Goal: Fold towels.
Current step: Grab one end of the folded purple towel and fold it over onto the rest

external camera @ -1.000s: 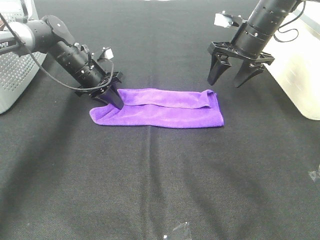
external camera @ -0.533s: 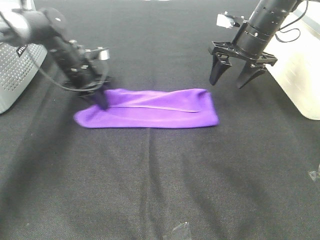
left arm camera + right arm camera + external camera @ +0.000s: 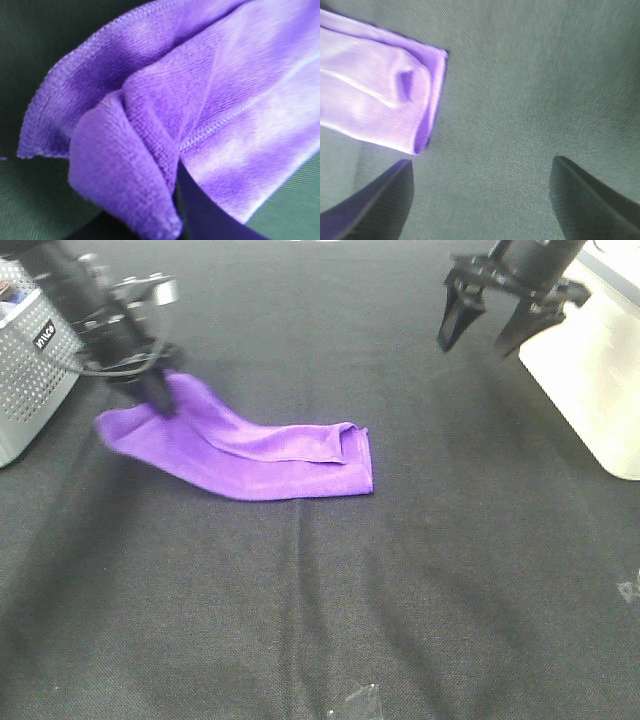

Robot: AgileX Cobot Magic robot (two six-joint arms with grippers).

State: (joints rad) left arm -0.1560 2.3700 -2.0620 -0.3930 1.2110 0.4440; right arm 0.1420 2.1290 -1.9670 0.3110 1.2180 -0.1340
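Observation:
The purple towel [image 3: 250, 452] lies folded into a long strip on the black table, stretched from the left toward the middle. My left gripper [image 3: 160, 400] is shut on the towel's left end and holds that end slightly raised. In the left wrist view the bunched purple cloth [image 3: 165, 125] with its stitched hem fills the frame. My right gripper [image 3: 488, 336] is open and empty, raised at the back right, well away from the towel. The right wrist view shows the towel's folded right end [image 3: 380, 105] beyond the spread fingers [image 3: 380, 200]. No white tag shows.
A grey perforated basket [image 3: 30, 370] stands at the left edge, close to my left arm. A cream-white bin [image 3: 590, 380] stands at the right edge, next to my right arm. Small clear tape scraps [image 3: 355, 702] lie near the front edge.
My left gripper has dragged the towel leftward and back, lifting its left end. The towel's right end slid left. My right gripper rose and moved back.

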